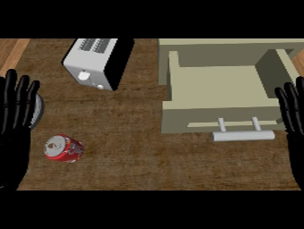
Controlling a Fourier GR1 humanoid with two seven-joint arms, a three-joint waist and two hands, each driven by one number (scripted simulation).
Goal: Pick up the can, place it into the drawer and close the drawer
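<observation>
The scene is seen through one head view, aimed steeply down onto the brown counter (148,165). The open drawer (224,85) is framed toward two o'clock, the toaster (99,60) toward eleven. No second view is supplied, so nothing is shared.

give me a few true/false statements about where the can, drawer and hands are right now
1. The red can lies on the counter, outside the drawer. True.
2. The drawer is shut. False: it is pulled out, its inside showing, with nothing visible in it.
3. The left robot hand holds the can. False: it is open, fingers up, at the view's left edge, apart from the can.
4. The right robot hand is open beside the drawer's right side. True.
5. The toaster stands inside the drawer. False: it stands on the counter, left of the drawer.
</observation>
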